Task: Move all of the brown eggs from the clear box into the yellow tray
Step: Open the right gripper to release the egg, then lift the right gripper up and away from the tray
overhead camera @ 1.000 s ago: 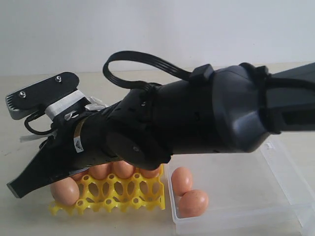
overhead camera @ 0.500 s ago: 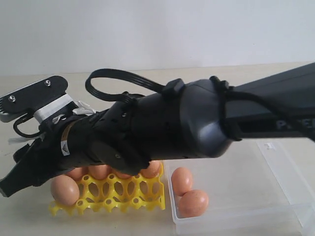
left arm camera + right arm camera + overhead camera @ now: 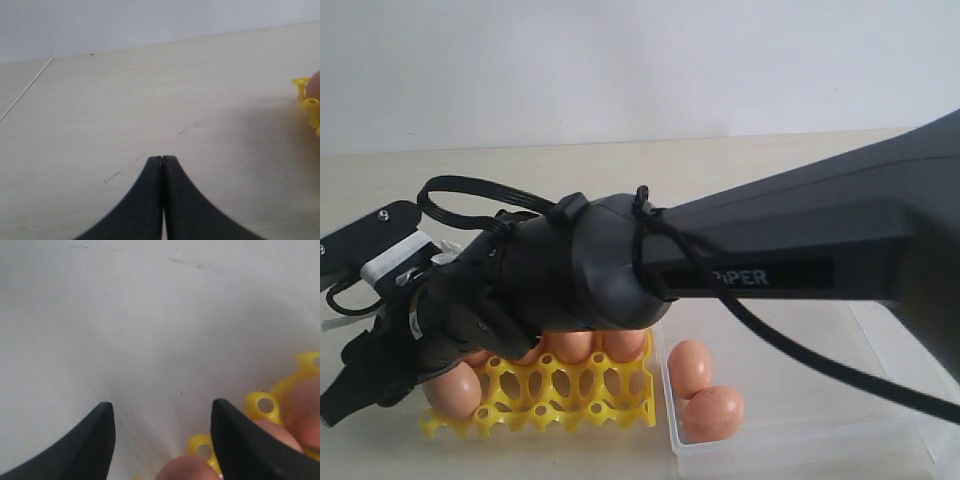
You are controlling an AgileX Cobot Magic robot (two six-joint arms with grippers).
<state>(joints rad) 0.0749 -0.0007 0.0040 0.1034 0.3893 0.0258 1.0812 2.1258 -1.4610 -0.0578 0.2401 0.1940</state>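
Note:
The yellow tray [image 3: 570, 400] lies at the front left with several brown eggs in it, one in the front-left corner cup [image 3: 455, 390] and others along the back row [image 3: 570, 345]. Two brown eggs [image 3: 690, 367] [image 3: 713, 412] lie at the left end of the clear box [image 3: 800, 455]. My right gripper [image 3: 161, 410] reaches across over the tray's left edge and is open; an egg [image 3: 187, 467] sits in the tray [image 3: 262, 402] just below its jaws, ungripped. My left gripper [image 3: 163, 159] is shut over bare table, with the tray's edge [image 3: 307, 100] off to one side.
The right arm's black body [image 3: 720, 270] spans the exterior view and hides most of the tray's back rows and the box's far wall. The pale tabletop [image 3: 380, 450] runs left of the tray. A pale wall stands behind.
The right arm has reached farther left and sunk lower over the tray. Its jaws have spread apart. The eggs in the tray and box lie where they were.

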